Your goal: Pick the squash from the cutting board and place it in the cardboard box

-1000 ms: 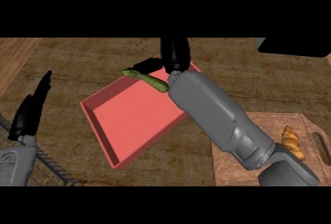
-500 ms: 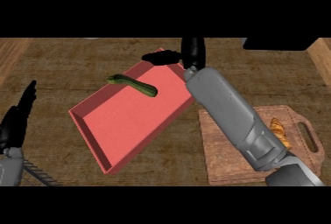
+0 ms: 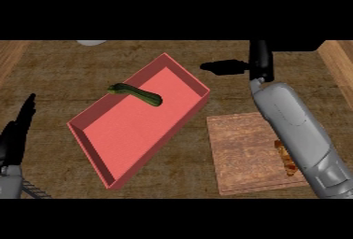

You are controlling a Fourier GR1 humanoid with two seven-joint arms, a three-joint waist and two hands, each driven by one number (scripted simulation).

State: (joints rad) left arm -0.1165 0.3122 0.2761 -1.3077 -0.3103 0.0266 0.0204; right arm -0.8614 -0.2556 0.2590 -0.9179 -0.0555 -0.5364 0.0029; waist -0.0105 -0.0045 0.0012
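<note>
While the long, dark green squash (image 3: 137, 94) lies across the red box's (image 3: 117, 144) upper left wall, the right hand (image 3: 257, 63) hangs open upper right, holding nothing; the left hand (image 3: 17, 130) rests open at left.

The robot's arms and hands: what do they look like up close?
Both forearms are smooth, rounded grey shells. Each ends in a black hand with slim black fingers: the right hand sits beyond a narrow grey wrist, the left hand at the view's left edge. The edge of a dark wire rack shows beside the left forearm.
</note>
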